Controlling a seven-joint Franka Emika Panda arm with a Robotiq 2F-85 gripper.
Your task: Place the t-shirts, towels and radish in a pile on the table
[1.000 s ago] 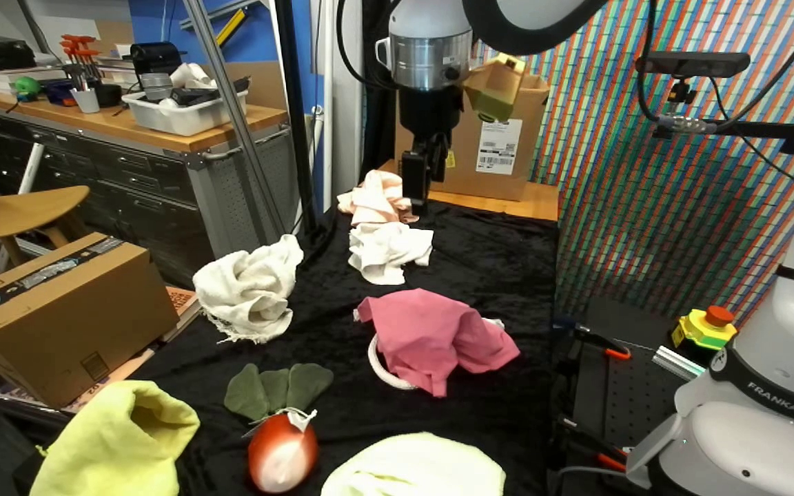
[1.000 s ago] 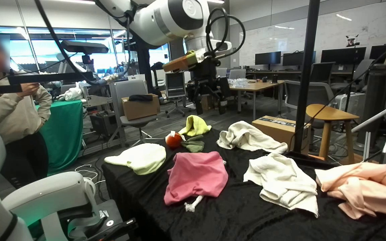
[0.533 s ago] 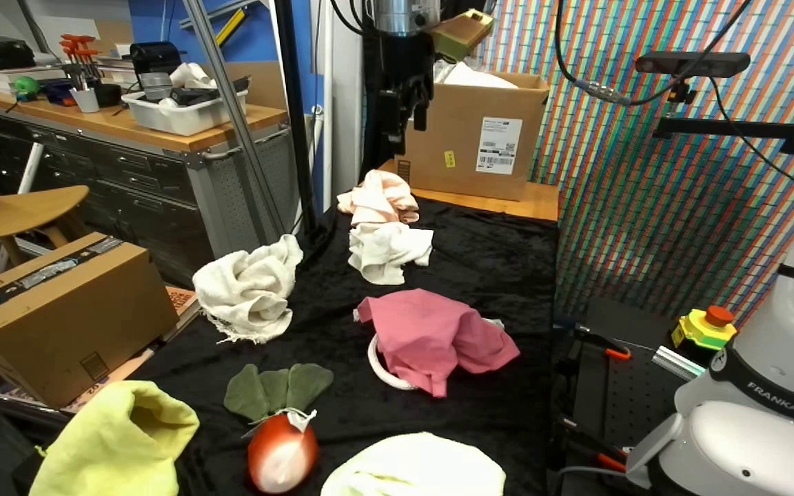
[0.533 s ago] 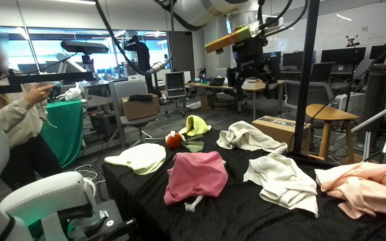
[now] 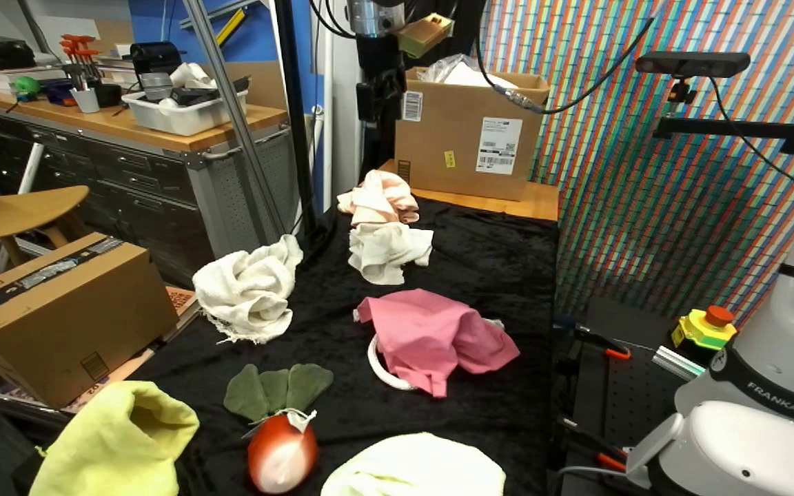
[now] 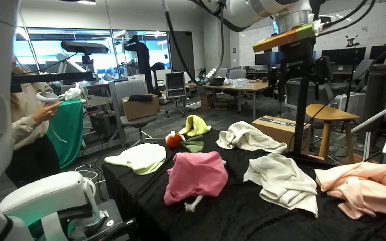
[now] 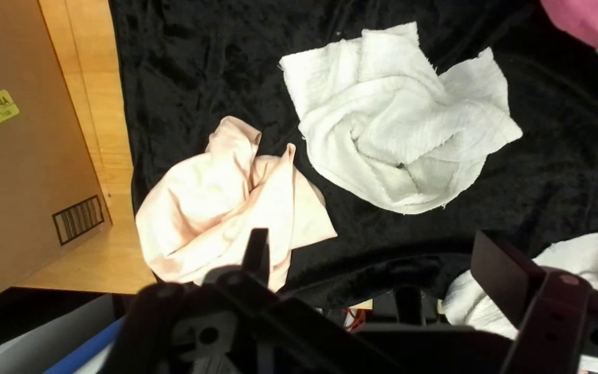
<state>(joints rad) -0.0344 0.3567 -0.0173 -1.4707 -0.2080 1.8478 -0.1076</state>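
My gripper [image 5: 380, 120] is open and empty, high above the table end with the peach cloth [image 5: 378, 200]; its fingers spread wide in the wrist view [image 7: 369, 239]. The peach cloth [image 7: 216, 208] lies crumpled below it. A white towel [image 7: 397, 130] lies beside that cloth. A second, frayed off-white towel [image 5: 249, 293] lies by the table's edge. A pink cloth [image 6: 198, 177] covers part of a white ring [image 5: 383, 368]. A yellow cloth [image 5: 114, 441], a pale yellow cloth [image 6: 146, 159] and a red plush radish [image 5: 283, 455] with green leaves [image 5: 276, 393] lie at the opposite end.
A big cardboard box [image 5: 473, 145] stands past the peach cloth's end of the table. A black pole [image 6: 302, 124] rises at the table's side, close to the gripper in that view. Another cardboard box [image 5: 66, 317] stands beside the table. A person [image 6: 32, 124] holds a controller.
My gripper has moved up and across from over the table to above the peach cloth's end. It stays empty. The cloths and the radish have not moved.
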